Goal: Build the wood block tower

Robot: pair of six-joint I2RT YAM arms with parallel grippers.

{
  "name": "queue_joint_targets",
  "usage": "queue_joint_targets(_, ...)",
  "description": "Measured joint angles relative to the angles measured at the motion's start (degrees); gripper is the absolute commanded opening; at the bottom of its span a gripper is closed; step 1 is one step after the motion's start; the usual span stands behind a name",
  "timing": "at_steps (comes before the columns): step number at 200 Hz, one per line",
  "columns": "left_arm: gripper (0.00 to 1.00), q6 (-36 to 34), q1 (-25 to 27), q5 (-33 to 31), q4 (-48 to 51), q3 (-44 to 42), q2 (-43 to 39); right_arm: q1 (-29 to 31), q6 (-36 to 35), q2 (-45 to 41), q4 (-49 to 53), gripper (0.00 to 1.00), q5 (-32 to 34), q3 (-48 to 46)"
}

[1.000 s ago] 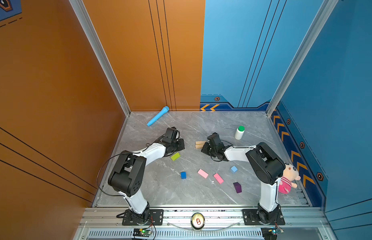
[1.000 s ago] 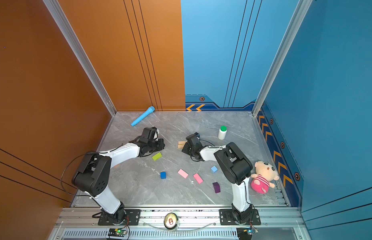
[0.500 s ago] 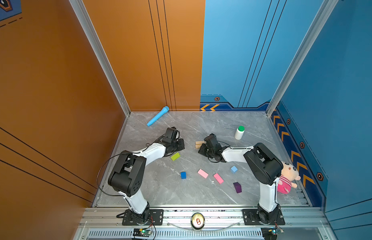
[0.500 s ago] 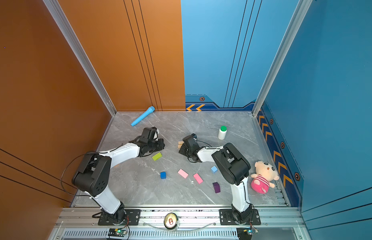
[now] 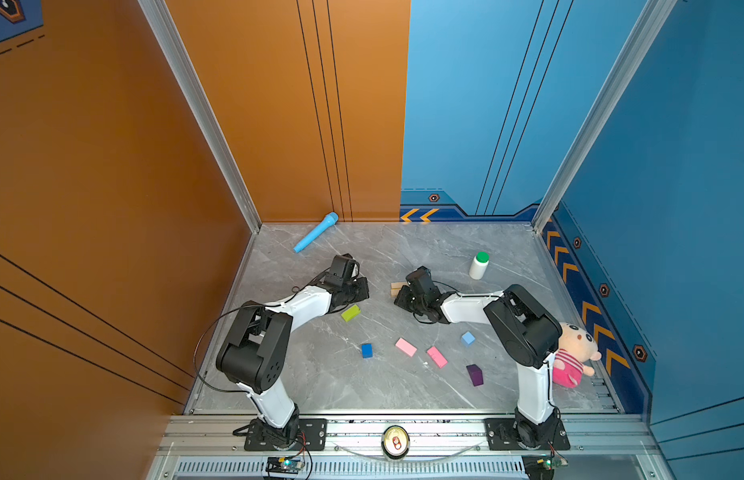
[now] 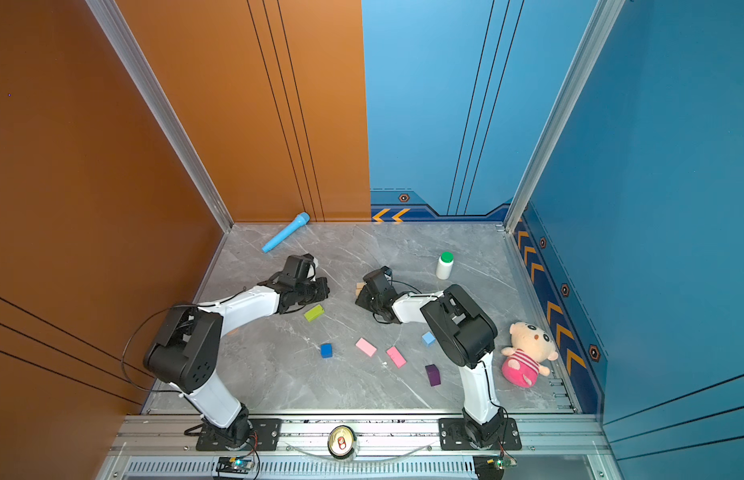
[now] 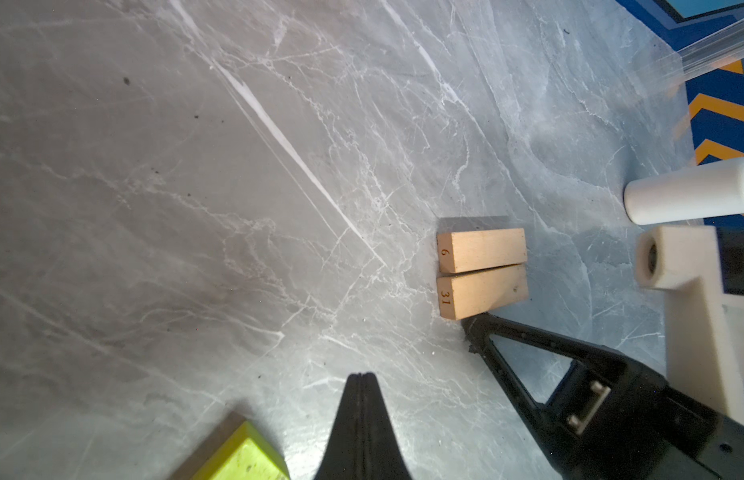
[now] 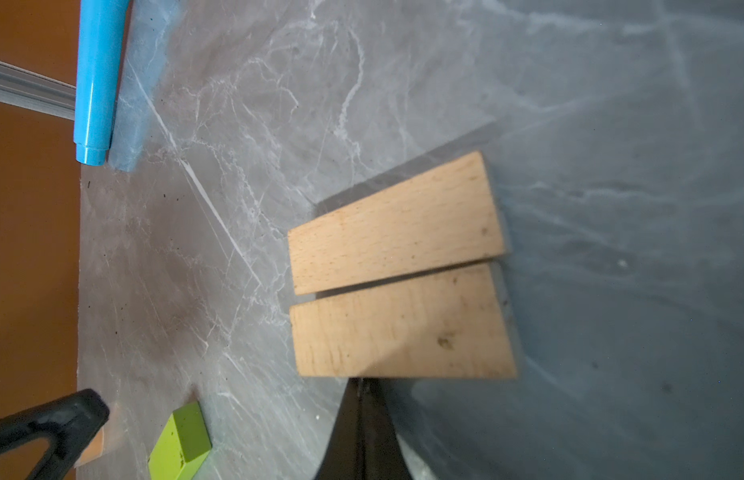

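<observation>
Two tan bars (image 7: 482, 251), bottle (image 5: 479, 266) near | right gripper (image 8: 362, 386), left gripper (image 7: 362, 378) pressed together, empty

The surface (image 5: 362, 395) is grey marble, veined with white. Two tan bars (image 7: 482, 249) show pale wood grain, with 6 and 31 stamped in brown on their ends. There is a lime-green bar (image 5: 350, 312), a dark-blue cube (image 5: 367, 350), two pink bars (image 5: 405, 347), a light-blue cube (image 5: 467, 338) and a dark-purple peaked block (image 5: 474, 375). The bottle (image 5: 478, 266) is white with a green cap, and the toy microphone (image 5: 316, 237) is sky blue.
</observation>
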State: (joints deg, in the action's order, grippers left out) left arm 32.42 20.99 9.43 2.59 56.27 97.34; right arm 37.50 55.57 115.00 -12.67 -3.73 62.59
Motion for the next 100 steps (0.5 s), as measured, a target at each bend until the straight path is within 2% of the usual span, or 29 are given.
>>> queue_joint_targets(100, 0.00, 0.0, 0.0, 0.0, 0.0, 0.0, 0.0, 0.0, 0.0, -0.4, -0.4, 0.00, 0.1, -0.7)
